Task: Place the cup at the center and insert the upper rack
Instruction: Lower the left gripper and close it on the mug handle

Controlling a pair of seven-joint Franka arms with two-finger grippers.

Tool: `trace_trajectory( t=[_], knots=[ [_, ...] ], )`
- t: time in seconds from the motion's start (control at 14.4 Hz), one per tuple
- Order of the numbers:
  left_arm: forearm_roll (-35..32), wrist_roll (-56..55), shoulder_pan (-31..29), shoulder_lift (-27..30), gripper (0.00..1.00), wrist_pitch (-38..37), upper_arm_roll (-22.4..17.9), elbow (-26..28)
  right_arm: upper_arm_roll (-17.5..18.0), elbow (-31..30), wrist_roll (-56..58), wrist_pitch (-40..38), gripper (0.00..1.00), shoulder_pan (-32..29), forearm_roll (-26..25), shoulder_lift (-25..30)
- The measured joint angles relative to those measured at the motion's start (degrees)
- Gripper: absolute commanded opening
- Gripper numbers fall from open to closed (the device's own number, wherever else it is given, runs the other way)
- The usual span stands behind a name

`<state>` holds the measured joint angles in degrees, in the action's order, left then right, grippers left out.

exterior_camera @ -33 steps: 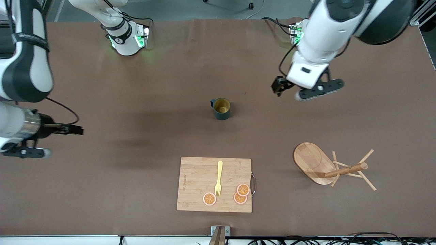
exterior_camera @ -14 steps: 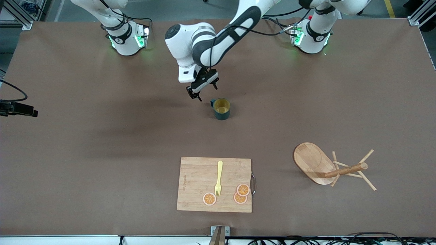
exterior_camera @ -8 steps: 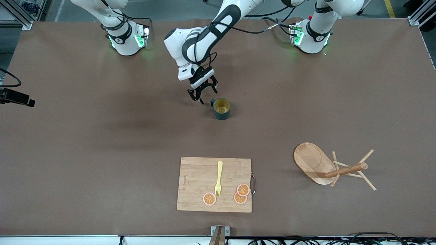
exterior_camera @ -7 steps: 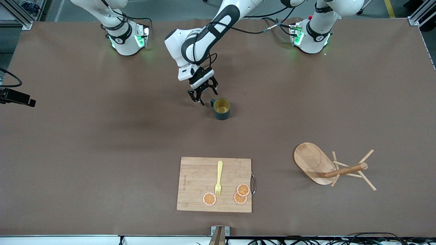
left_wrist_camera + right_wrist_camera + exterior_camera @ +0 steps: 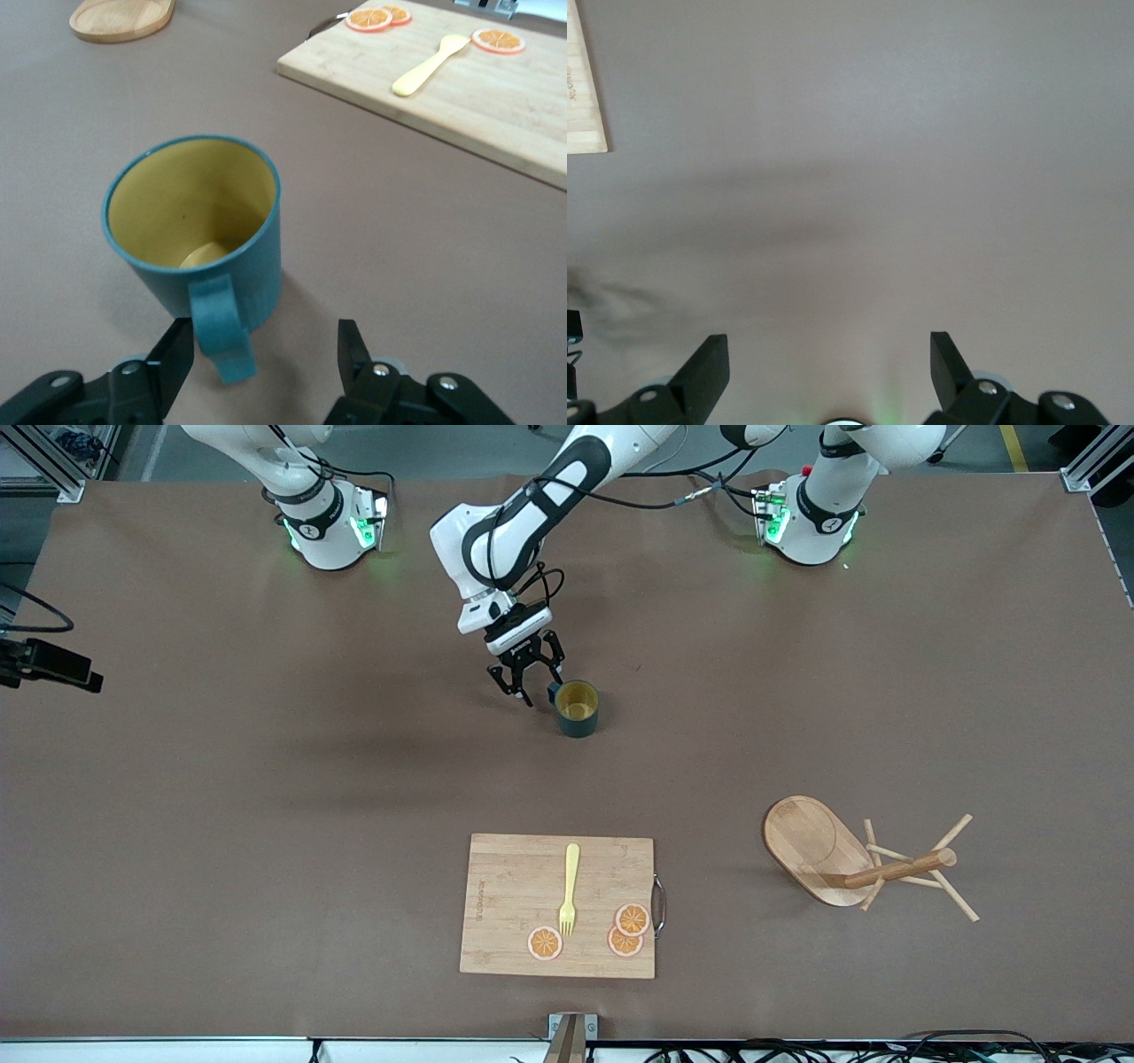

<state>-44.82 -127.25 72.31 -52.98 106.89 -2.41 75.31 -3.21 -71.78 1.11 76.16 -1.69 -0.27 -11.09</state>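
Cup (image 5: 578, 708) first: we see it upright on the bench (image 5: 266, 779), in the upper middle of the front frame and close to the middle of the bench's length, with its mustard inside showing. The left pincer (image 5: 532, 686) is down beside it on the handle (image 5: 221, 341) side. In the left wrist view its fingers (image 5: 177, 354) are spread, with the handle between them and neither pad touching it. We judge that the grasp is being set up and that nothing is held.

The upper rack (image 5: 850, 859) stands upright in the lower part of the frame, toward the left arm's end of the bench. Its oval base is flat on the bench and its pole rises up from the surface. It is well apart from the cup and untouched.

The right pincer (image 5: 828, 354) waits with its fingers spread wide over bare bench toward the right arm's end, holding nothing.

A cutting board (image 5: 558, 903) with a fork (image 5: 569, 890) and orange slices (image 5: 545, 943) sits low in the middle of the frame, nearer the camera than the cup.

By our reckoning neither part of the task is finished. The cup may need only a small shift to reach the centre, and the whole rack step remains.
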Motion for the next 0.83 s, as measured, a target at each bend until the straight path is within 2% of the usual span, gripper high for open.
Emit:
trace_trajectory(
  t=[0.14,0.28,0.49,0.83],
  knots=[
    [-0.1,-0.5,0.0,-0.1,0.72,-0.1,-0.6,0.0,-0.1,-2.0,0.2,-0.2,1.0,0.2,0.0,2.0],
    [-0.3,-2.4,0.0,-0.5,0.64,-0.1,-0.8,0.0,-0.3,-4.4,0.2,-0.1,1.0,0.2,0.0,4.0],
    [-0.5,-4.3,0.0,-1.7,0.59,-0.2,-0.8,0.0,-0.8,-6.7,0.4,-0.2,1.0,0.0,0.0,6.8],
    [-1.0,-5.8,0.1,-2.6,0.28,-0.2,-0.8,-0.1,-0.9,-10.0,0.7,-0.2,1.0,0.0,-0.1,12.5]
  ],
)
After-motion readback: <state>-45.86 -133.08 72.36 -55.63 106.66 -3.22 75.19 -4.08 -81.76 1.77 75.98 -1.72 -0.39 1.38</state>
